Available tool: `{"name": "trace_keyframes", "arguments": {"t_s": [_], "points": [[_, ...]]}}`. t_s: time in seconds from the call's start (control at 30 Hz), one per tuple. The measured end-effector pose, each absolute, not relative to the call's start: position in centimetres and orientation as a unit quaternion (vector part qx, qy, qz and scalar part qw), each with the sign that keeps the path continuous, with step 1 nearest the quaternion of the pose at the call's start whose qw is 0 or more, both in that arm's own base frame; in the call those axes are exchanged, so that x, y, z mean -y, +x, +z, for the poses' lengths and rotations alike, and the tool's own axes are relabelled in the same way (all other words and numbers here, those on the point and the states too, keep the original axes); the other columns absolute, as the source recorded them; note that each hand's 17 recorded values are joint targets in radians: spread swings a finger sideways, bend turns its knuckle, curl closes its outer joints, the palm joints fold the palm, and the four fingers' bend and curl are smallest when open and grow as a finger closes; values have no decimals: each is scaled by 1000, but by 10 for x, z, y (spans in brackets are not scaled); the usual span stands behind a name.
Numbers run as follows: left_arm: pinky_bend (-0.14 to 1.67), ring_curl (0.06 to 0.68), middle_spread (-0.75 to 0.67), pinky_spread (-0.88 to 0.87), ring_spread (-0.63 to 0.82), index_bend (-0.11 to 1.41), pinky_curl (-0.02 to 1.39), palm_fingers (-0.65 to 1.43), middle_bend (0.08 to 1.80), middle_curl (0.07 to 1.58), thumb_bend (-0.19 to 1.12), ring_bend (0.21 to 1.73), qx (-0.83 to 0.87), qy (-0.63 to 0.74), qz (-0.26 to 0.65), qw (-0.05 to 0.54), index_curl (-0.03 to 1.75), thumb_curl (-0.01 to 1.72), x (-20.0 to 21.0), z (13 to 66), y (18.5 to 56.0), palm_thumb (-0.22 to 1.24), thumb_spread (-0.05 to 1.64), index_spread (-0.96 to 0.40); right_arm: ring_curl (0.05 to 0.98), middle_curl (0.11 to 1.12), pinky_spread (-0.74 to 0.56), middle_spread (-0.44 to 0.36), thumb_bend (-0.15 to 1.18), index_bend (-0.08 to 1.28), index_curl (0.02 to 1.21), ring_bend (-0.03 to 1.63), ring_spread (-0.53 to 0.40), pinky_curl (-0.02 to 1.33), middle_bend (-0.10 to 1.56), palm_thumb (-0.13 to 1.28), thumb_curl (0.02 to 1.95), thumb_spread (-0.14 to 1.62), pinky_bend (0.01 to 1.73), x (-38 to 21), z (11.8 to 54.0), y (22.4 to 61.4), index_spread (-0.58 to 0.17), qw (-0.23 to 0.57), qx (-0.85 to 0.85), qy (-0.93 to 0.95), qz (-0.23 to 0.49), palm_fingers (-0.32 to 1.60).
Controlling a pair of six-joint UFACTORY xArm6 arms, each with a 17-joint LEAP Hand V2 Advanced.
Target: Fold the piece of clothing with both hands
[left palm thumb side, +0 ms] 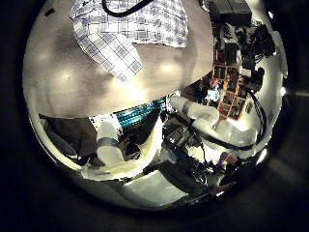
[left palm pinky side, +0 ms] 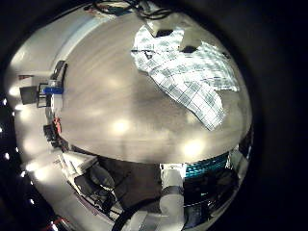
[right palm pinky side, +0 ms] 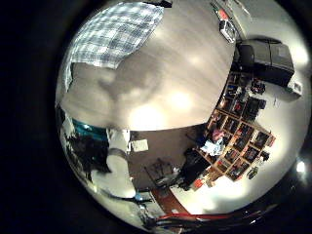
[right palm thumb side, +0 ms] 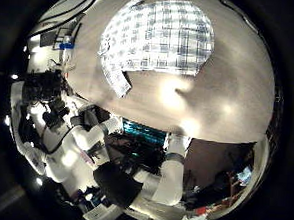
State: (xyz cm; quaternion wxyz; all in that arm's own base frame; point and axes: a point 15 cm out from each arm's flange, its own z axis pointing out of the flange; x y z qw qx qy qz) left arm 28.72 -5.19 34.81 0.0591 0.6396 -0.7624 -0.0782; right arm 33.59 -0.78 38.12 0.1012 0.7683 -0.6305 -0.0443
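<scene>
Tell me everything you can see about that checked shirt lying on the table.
The checked shirt is soft woven cloth with a pattern of dark lines on a pale ground. It lies spread fairly flat on the wooden table, not yet folded, with one sleeve stretched out along the tabletop. In the palm views no hand touches it; only the table beneath does.

Bare table (right palm thumb side: 223,90) surrounds the lone shirt (right palm thumb side: 157,35).

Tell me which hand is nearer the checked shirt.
Right, narrowly, I think. Neither hand touches the checked shirt; both hover above the table, and it fills more of the right hand's views than the left hand's.
</scene>
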Motion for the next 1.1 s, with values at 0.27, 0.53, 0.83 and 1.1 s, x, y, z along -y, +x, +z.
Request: {"name": "trace_keyframes", "arguments": {"t_s": [0.27,0.53,0.83,1.1], "points": [[278,197,185,348,340,188,367,222,179,317,-23,603,761,640,-82,61,440,294,51,344,285,167,1059,-76,221,366,416,-26,-20,163,290,466,89,271,243,46,236,1150,431,6,368,336,-378,112,627,769,-58,258],[276,198,184,349,342,190,368,223,177,315,-19,601,779,618,-86,60,435,295,45,318,295,178,1064,-76,220,367,419,-27,-19,163,290,456,98,269,235,37,237,1152,434,4,369,331,-378,111,630,766,-66,254],[317,209,212,354,354,149,380,156,177,314,-25,626,793,599,-86,69,401,296,39,258,307,195,1061,-25,223,369,418,-31,-18,163,292,456,101,264,234,38,238,1157,423,-1,366,326,-378,109,634,762,-78,257],[385,218,275,375,406,150,392,73,183,311,-31,657,815,572,-68,62,349,306,57,202,313,184,976,24,224,369,415,-33,-18,165,293,447,101,262,230,38,238,1159,421,-1,351,317,-378,119,633,759,-95,254]]}}
